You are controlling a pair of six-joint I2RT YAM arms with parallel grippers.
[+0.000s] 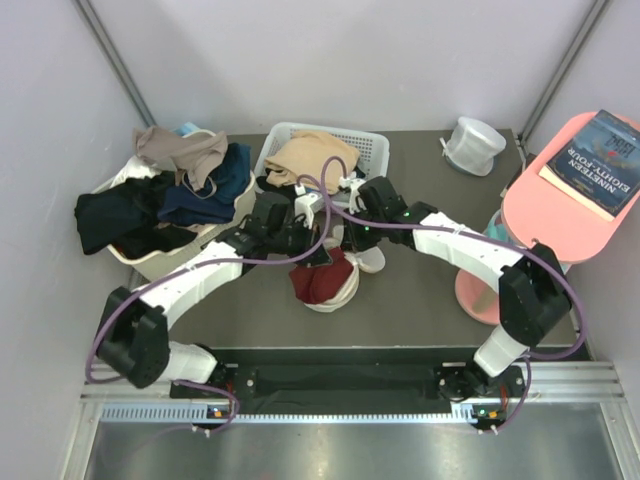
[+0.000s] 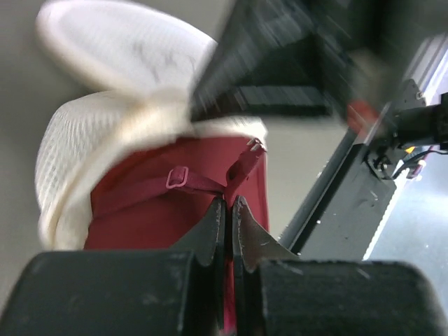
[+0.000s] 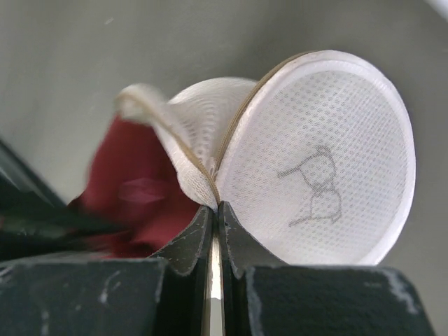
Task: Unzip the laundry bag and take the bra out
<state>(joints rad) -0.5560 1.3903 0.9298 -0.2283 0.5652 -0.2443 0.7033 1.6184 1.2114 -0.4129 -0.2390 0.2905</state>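
Note:
The laundry bag (image 1: 345, 293), pale mesh with a round white base, lies open at the table's middle with the dark red bra (image 1: 318, 281) bulging out of it. In the left wrist view my left gripper (image 2: 229, 204) is shut on the bra (image 2: 154, 210) at its strap, next to the mesh wall (image 2: 63, 161). In the right wrist view my right gripper (image 3: 215, 206) is shut on the bag's zipper edge, beside its round flap (image 3: 322, 175) that bears a small drawing; the bra (image 3: 133, 196) shows to the left. In the top view, both grippers, left (image 1: 303, 252) and right (image 1: 352, 248), meet just above the bag.
A whiter greyish round pouch (image 1: 473, 145) stands at the back right. A white basket (image 1: 372, 148) with beige cloth is behind the grippers. A tub of dark clothes (image 1: 160, 200) sits at the left. A pink side table (image 1: 545, 205) with a book is at the right.

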